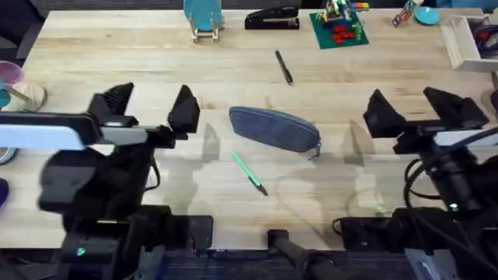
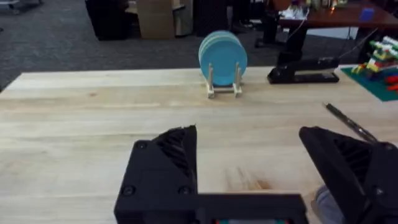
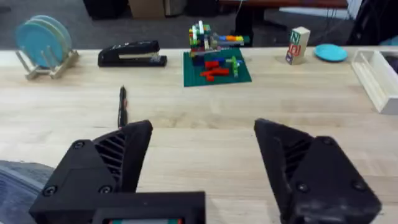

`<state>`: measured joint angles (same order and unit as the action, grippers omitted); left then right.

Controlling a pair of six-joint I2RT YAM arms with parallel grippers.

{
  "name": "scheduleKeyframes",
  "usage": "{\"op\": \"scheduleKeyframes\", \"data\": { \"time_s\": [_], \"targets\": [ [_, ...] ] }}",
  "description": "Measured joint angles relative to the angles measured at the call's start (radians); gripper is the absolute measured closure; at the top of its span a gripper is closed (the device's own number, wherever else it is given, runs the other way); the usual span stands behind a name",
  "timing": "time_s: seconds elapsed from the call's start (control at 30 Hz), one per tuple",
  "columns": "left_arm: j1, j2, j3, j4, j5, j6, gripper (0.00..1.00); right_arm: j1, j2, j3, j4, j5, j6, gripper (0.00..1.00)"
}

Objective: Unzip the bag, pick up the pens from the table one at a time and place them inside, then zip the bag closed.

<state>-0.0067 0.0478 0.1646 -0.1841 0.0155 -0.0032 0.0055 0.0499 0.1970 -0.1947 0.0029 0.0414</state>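
The blue-grey bag (image 1: 275, 129) lies zipped in the middle of the wooden table (image 1: 156, 62), its pull tab at the right end. A black pen (image 1: 283, 66) rests beyond it, also visible as the black pen (image 2: 348, 121) and the black pen (image 3: 122, 106). A light green pen (image 1: 249, 173) lies just in front of the bag. My left gripper (image 1: 152, 105) hangs open to the bag's left, nothing between its fingers. My right gripper (image 1: 416, 109) is open to the bag's right. A corner of the bag (image 3: 15, 180) shows beside the right fingers.
Along the far edge stand a blue plate rack (image 1: 203, 17), a black stapler (image 1: 272, 18), a green plate with toy bricks (image 1: 338, 27), a small block (image 1: 406, 14), a blue lid (image 1: 426, 14) and a white tray (image 1: 465, 43).
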Motion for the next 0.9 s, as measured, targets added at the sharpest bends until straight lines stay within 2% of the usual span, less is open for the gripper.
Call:
{"op": "scheduleKeyframes", "data": {
  "time_s": [0.23,0.37,0.7,0.9],
  "targets": [
    [0.0,0.177,0.145,-0.001,0.044,0.009,0.009,0.0,0.151,0.178,-0.098,0.0,0.004,0.006],
    [0.0,0.327,0.247,-0.003,0.11,0.057,0.008,0.0,0.274,0.299,-0.149,0.0,0.004,0.005],
    [0.0,0.641,0.502,-0.016,0.319,0.202,0.008,0.0,0.57,0.588,-0.271,-0.075,0.007,0.005],
    [0.0,0.776,0.608,-0.065,0.5,0.284,0.008,0.0,0.697,0.756,-0.407,-0.098,0.014,0.006]
  ]
}}
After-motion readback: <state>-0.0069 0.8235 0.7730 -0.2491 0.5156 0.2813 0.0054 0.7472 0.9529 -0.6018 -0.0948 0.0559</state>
